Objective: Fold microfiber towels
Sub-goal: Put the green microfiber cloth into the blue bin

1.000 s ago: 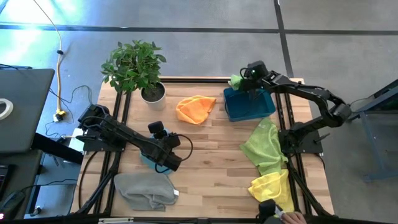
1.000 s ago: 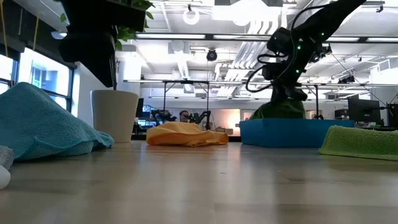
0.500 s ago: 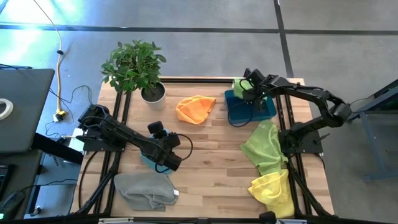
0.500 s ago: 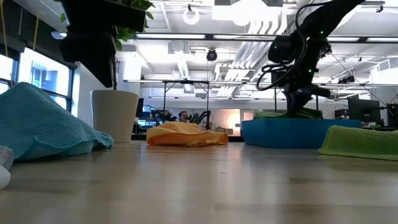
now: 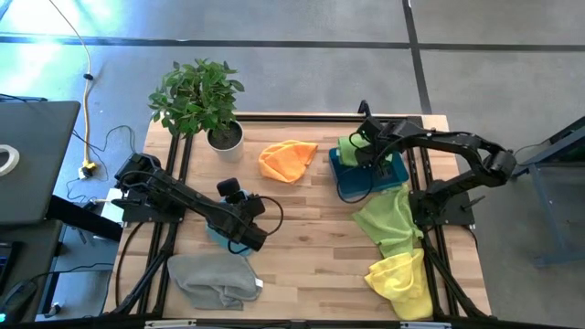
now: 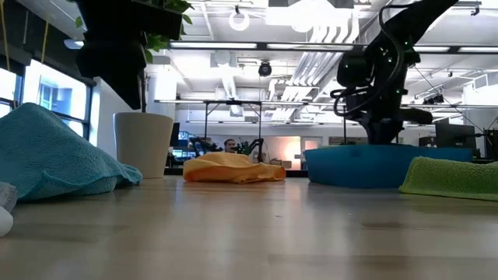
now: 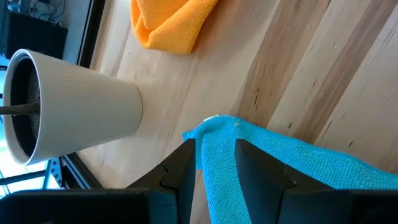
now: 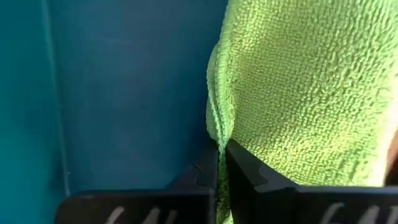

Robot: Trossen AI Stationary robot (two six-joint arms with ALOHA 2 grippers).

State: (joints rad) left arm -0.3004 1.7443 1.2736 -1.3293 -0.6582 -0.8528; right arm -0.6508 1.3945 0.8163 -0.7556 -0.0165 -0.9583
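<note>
The right gripper [image 5: 358, 152] is down in the blue plastic bin [image 5: 384, 175] near the far right corner of the desk [image 5: 311, 238], its fingers pinched tight on a fold of the green microfiber towel [image 8: 298, 93]; in the right wrist view the cloth fills the space beside the bin's blue wall [image 8: 124, 93]. From above, a lobe of that towel shows at the bin's far left edge, just beside the gripper.

The left gripper [image 7: 214, 162] rests near the desk's left edge, its fingers partly apart and empty above the light blue towel [image 7: 273, 168]. That towel lies crumpled under the left arm.

The orange towel [image 5: 287, 160] sits bunched toward the far edge, between the potted plant [image 5: 199, 99] in its white pot [image 7: 68, 106] and the bin. A lime green towel [image 5: 388, 217] lies spread along the right edge, just beside the bin's near side, with the yellow towel [image 5: 400, 280] at the near right corner. The grey towel [image 5: 212, 279] lies heaped at the near left corner.

In the low view the bin's wall hides the right gripper's fingertips.
</note>
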